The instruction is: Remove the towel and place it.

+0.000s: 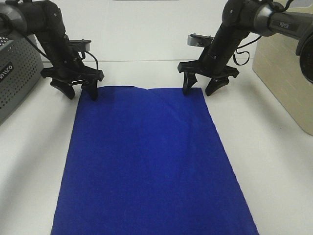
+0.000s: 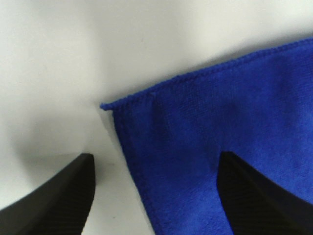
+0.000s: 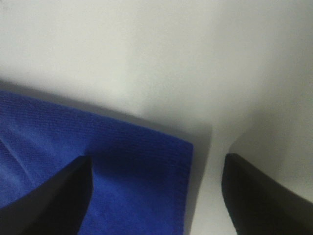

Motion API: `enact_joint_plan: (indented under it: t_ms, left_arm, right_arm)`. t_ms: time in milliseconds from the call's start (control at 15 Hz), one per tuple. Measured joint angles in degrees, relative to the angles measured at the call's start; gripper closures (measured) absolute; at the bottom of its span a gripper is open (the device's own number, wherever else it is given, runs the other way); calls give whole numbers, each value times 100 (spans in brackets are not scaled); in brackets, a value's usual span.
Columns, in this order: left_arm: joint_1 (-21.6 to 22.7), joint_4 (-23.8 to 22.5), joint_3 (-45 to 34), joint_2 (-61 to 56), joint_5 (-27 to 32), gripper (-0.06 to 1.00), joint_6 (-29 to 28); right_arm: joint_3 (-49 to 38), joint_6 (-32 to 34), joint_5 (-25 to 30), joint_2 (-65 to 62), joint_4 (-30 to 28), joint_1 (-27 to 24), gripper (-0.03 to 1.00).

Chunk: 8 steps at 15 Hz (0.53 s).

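Towel (image 1: pixel 151 161) lies spread flat on the white bench (image 1: pixel 274 161), deep blue, w/ its near end running off the bottom of the high view. Surface mostly smooth; a faint crease runs diagonally from approx the middle of the far edge toward the R side, and there's a small nick in that edge at the same spot. At the far L corner is the L tool (image 1: pixel 81 94), pointed down at the bench, jaws spread wide, nothing btwn them. Its inner finger tip is on or just above the corner (can't tell contact), and its outer finger is over bare bench just outside the towel's side edge. L wrist view agrees: the hemmed corner of the towel (image 2: pixel 220 137) lies btwn the two dark fingers (image 2: pixel 58 200), one over white bench, the other over cloth. The far R corner is much the same: R tool (image 1: pixel 199 91) is also nose-down, wide open and empty, inner finger at the towel's far edge, outer finger over bare bench past the corner. R wrist view shows the towel (image 3: pixel 98 152) corner btwn the fingers (image 3: pixel 259 200), not gripped. Both arms come in from the back, L arm (image 1: pixel 46 29) from the upper L and R arm (image 1: pixel 237 22) from the upper R, each bent w/ the wrist tipped steeply down. Out at the sides are a grey perforated basket (image 1: pixel 14 73) on the L and a beige bin (image 1: pixel 288 73) on the R, both apart from the towel.
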State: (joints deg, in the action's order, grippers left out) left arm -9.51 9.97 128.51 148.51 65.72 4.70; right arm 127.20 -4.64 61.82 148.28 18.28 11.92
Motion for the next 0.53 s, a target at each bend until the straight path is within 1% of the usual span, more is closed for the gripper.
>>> enact_joint_plan:
  t_ms: [267, 400, 533]
  left_arm:
    - [0, 86, 17, 34, 0, 28, 0]
    - [17, 292, 46, 74, -17, 28, 23]
    - [17, 636, 69, 120, -80, 28, 160]
  right_arm:
    - [6, -92, -6, 23, 206, -6, 24]
    - [6, -115, -6, 29, 332, -6, 25]
    - [6, -201, -6, 52, 544, -6, 27]
